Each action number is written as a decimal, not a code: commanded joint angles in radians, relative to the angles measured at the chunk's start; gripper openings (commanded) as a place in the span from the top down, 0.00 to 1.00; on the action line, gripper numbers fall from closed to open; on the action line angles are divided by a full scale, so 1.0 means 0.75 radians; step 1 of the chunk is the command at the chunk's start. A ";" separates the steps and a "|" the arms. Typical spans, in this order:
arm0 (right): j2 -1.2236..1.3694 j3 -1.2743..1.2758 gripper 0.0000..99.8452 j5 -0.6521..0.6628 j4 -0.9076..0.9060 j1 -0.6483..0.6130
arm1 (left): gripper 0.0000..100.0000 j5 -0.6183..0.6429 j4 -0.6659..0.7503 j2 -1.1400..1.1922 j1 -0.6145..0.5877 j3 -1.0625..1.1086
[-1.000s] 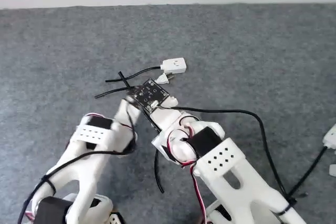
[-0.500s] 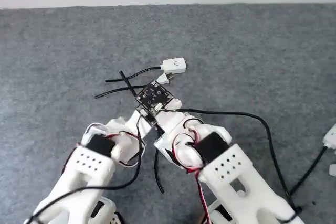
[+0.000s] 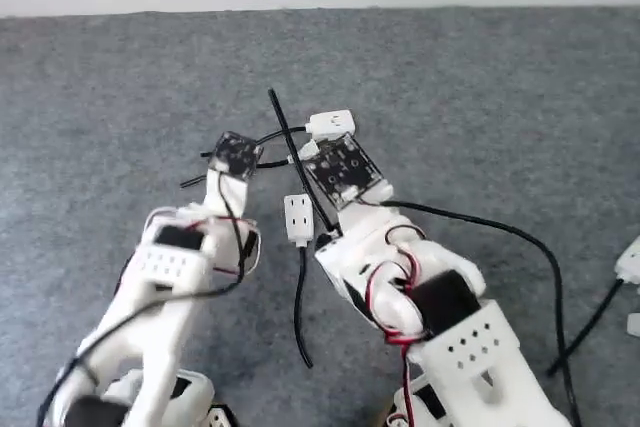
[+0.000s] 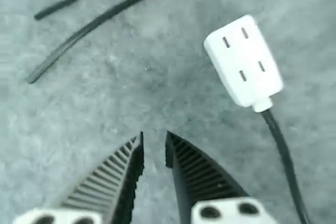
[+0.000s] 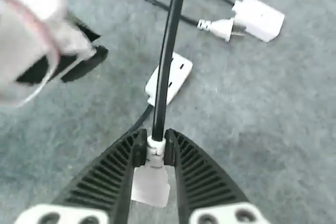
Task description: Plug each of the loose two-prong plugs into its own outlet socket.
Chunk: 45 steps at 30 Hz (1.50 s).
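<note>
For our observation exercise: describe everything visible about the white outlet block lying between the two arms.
The white outlet block looks like smooth plastic, rectangular with rounded corners, showing two pairs of slots, all empty. It lies flat, slots up, on the grey carpet, a black cord leaving one end. The left gripper sits close by, not touching.

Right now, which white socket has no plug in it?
The near socket between the arms, slots bare; the far socket has no plug in it either, only a white one beside it.
</note>
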<state>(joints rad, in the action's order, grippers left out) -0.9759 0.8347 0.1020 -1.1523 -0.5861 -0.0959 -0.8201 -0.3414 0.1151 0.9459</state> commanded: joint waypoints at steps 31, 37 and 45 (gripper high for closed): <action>0.105 0.074 0.99 0.070 0.159 -0.124 | 0.94 -0.399 -0.155 -0.812 0.291 0.394; 0.120 0.084 0.99 -0.065 0.267 -0.005 | 0.94 -0.153 0.063 -0.814 -0.104 0.416; 0.197 0.119 0.99 -0.329 0.557 0.097 | 0.94 0.333 0.276 -0.814 -0.552 0.480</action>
<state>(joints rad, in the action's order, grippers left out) -0.8669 0.9452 -0.0790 -0.8147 -0.5416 0.0729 -0.6513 -0.9352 -0.2348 1.3065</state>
